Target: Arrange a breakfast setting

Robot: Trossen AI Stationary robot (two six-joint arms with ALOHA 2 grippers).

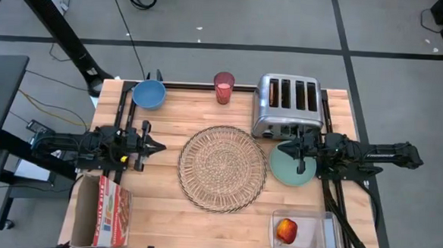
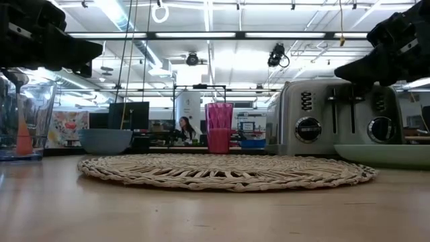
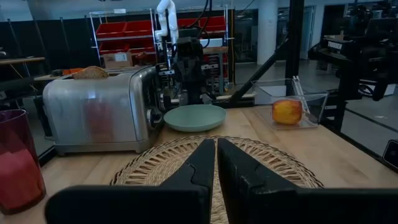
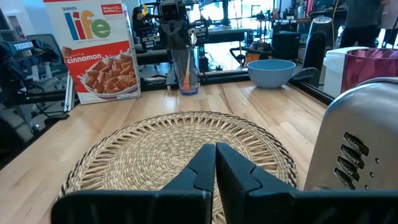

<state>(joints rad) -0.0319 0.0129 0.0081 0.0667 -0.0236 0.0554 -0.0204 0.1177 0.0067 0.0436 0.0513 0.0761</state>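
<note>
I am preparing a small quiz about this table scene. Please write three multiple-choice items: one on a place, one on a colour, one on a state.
1. Where is the apple?
A. in a clear box near the table's front right corner
B. on the mat
C. in the bowl

2. What colour is the bowl?
A. red
B. blue
C. yellow

3. How is the mat now?
A. a plate lies on it
B. a cup stands on it
C. nothing lies on it

Answers: 1 A, the apple sits inside the clear box. 2 B, the bowl at the back left is blue. 3 C, the plate lies beside it and the cup stands behind it.
</note>
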